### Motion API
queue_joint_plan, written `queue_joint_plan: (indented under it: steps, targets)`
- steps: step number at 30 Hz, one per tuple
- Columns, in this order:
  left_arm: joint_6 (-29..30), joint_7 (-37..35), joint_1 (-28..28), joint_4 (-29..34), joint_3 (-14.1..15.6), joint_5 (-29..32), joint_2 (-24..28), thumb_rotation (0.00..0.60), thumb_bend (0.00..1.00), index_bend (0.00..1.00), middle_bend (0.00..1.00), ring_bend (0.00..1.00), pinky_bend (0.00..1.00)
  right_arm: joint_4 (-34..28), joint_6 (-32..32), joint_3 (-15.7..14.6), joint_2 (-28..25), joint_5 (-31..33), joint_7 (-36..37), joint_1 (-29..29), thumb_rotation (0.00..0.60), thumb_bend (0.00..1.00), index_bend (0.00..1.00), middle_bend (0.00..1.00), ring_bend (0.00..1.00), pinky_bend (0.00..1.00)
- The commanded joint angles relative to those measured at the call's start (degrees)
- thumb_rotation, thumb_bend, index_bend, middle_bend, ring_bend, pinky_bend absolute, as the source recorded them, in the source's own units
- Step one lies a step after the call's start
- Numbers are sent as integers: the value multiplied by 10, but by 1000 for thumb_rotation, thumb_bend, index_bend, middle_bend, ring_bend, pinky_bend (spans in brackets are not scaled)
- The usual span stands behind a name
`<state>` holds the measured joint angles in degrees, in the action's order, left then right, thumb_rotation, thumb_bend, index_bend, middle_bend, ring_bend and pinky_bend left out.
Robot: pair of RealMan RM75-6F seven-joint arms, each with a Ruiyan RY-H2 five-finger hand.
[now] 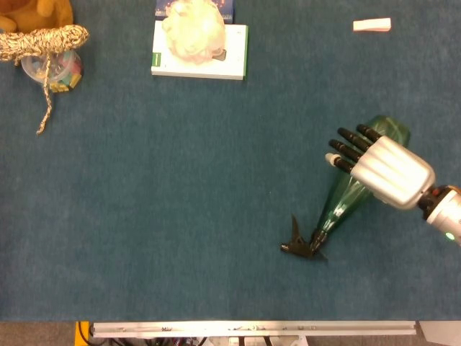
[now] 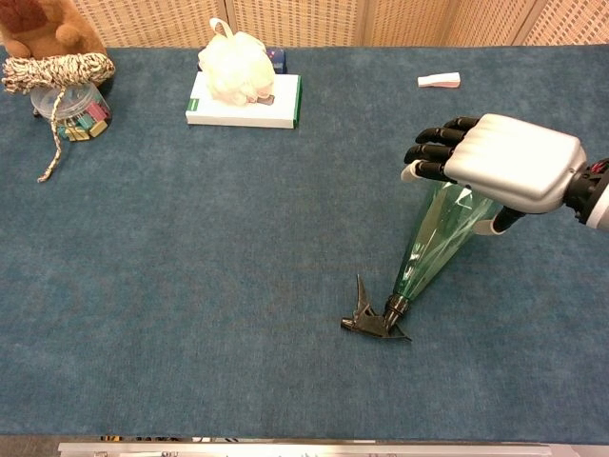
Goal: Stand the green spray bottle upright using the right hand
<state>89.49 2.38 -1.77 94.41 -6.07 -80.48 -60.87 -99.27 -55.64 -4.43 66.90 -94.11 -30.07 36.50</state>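
The green spray bottle (image 1: 344, 202) lies on its side on the blue tabletop, its black trigger nozzle (image 1: 301, 244) pointing toward the near left and its wide base (image 1: 392, 128) toward the far right. My right hand (image 1: 380, 164) sits over the bottle's wide body, dark fingers (image 2: 436, 145) curled over its left side. The thumb (image 2: 502, 221) lies against the bottle's right side (image 2: 440, 240), so the hand grips the bottle. In the chest view the hand (image 2: 509, 160) hides the base. My left hand is in neither view.
A white box (image 1: 200, 59) with a cream bath pouf (image 2: 236, 65) on it stands at the back. A jar (image 2: 74, 112) with rope (image 1: 45, 42) draped on it is far left. A small white block (image 1: 372, 25) lies far right. The table's front edge (image 1: 252, 328) is near.
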Motion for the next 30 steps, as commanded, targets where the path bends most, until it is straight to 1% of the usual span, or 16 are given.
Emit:
queue_joint_plan:
  steps: [1, 9, 19, 30]
  targets:
    - [1, 5, 1, 2, -1, 3, 2, 600, 28, 442, 315, 194, 377, -9, 17, 5, 0, 15, -18, 4, 600, 10, 238, 194, 119, 212]
    - [11, 12, 6, 7, -7, 14, 7, 600, 29, 443, 315, 194, 377, -12, 48, 13, 4, 46, -46, 11, 600, 10, 238, 209, 119, 212]
    - [13, 18, 10, 12, -13, 28, 14, 600, 30, 443, 315, 194, 377, -4, 65, 13, 12, 57, -67, 16, 600, 11, 238, 230, 119, 212]
    - [7, 22, 12, 17, -18, 46, 23, 600, 33, 443, 316, 194, 377, 0, 89, 14, 17, 78, -89, 24, 600, 11, 266, 241, 119, 212]
